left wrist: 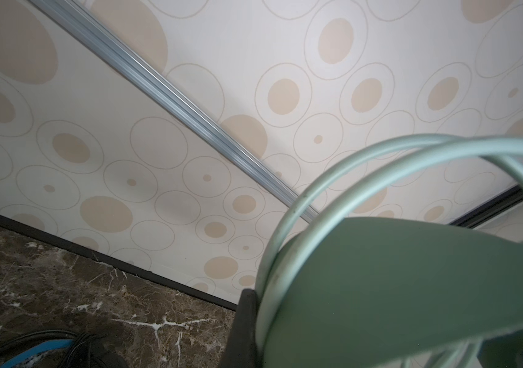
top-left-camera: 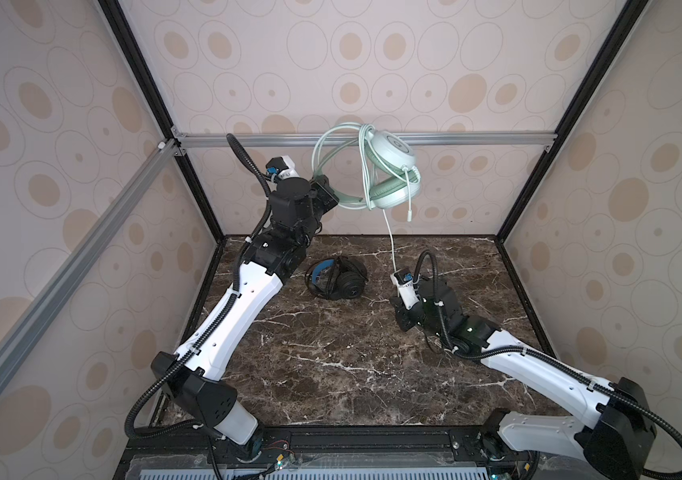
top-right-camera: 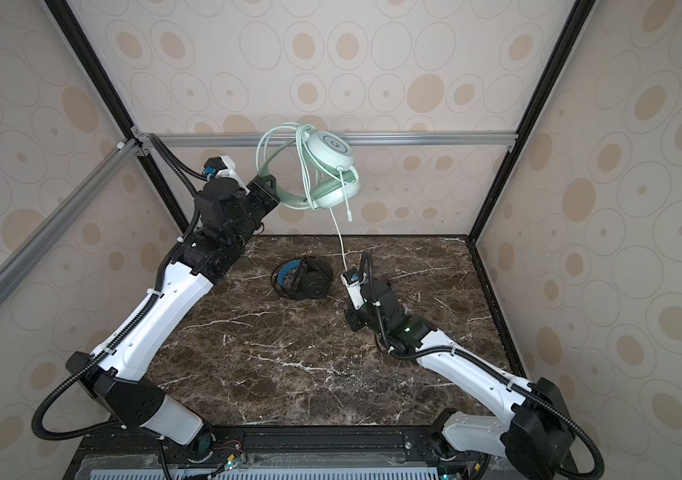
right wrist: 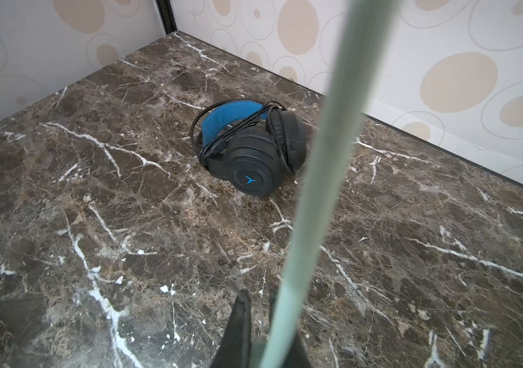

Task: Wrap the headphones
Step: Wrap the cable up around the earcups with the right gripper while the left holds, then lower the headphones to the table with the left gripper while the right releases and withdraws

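The mint-green headphones (top-left-camera: 393,166) (top-right-camera: 333,166) hang high near the back wall. My left gripper (top-left-camera: 333,199) (top-right-camera: 275,195) is shut on their headband (left wrist: 413,286), with several loops of pale green cable (left wrist: 333,178) draped over it. One dark finger (left wrist: 241,331) shows beside the band. A single strand of that cable (top-left-camera: 389,237) (right wrist: 324,191) runs down to my right gripper (top-left-camera: 398,309) (right wrist: 263,334), which is low over the table and shut on it. The black headphones (top-left-camera: 337,277) (right wrist: 250,149), with blue lining and their cable wound round them, lie on the marble between the arms.
The dark marble table (top-left-camera: 331,365) is boxed in by patterned walls on three sides. An aluminium rail (top-left-camera: 455,139) crosses the back wall just behind the hanging headphones. A black frame post (top-left-camera: 530,166) stands at the back right corner.
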`<state>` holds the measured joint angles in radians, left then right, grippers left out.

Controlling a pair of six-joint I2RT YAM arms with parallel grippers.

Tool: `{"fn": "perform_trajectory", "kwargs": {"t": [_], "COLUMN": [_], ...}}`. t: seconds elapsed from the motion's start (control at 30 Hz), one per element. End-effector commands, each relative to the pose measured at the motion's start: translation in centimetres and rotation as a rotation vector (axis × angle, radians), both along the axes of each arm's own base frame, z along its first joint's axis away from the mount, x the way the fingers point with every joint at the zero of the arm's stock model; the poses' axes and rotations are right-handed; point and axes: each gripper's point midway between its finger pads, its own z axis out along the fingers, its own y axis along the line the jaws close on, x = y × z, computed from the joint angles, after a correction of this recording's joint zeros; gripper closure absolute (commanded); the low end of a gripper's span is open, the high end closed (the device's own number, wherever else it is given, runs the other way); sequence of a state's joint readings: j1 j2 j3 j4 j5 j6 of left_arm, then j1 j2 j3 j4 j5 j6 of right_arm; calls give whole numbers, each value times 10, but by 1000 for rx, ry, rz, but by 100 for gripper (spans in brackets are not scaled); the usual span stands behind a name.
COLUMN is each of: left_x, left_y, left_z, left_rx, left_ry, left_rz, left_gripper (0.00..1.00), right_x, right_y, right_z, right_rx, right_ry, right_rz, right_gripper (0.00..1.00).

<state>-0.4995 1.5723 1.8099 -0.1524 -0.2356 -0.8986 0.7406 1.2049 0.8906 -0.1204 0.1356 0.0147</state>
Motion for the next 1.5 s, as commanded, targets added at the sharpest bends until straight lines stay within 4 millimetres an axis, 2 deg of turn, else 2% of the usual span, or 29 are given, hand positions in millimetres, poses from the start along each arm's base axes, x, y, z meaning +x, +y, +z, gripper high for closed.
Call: {"fn": "perform_trajectory", "kwargs": {"t": [0.0, 0.2, 0.33, 0.43, 0.53, 0.67, 0.8, 0.9, 1.0, 1.17, 1.3, 1.47], "left_x": [-11, 9, 17, 18, 17, 8, -4, -18, -36, -69, -82, -90], "left_y": [19, 20, 23, 25, 29, 36, 27, 12, 7, 12, 8, 4], "left_z": [57, 17, -16, -35, -63, -105, -128, -141, -156, -163, -165, -158], "left_rx": [-154, -41, 56, 170, 329, 564, 688, 759, 795, 807, 837, 832], "left_ry": [-123, -42, 18, 43, 86, 154, 164, 144, 147, 127, 120, 100], "left_rz": [53, 119, 162, 183, 202, 229, 159, 37, -61, -150, -224, -269], "left_gripper": [100, 100, 100, 100, 100, 100, 100, 100, 100, 100, 100, 100], "right_x": [-10, -34, -46, -50, -48, -36, -24, -8, 13, 45, 58, 69], "right_y": [9, 41, 61, 70, 75, 84, 90, 80, 62, 21, 8, -6], "right_z": [3, 17, 35, 56, 94, 148, 175, 192, 196, 181, 168, 141], "right_rx": [-77, -117, -141, -143, -132, -148, -197, -198, -208, -240, -260, -256], "right_ry": [-23, -62, -102, -137, -179, -201, -216, -216, -196, -142, -125, -85], "right_rz": [39, 154, 228, 269, 287, 292, 317, 285, 223, 96, 60, 10], "right_gripper": [100, 100, 100, 100, 100, 100, 100, 100, 100, 100, 100, 100]}}
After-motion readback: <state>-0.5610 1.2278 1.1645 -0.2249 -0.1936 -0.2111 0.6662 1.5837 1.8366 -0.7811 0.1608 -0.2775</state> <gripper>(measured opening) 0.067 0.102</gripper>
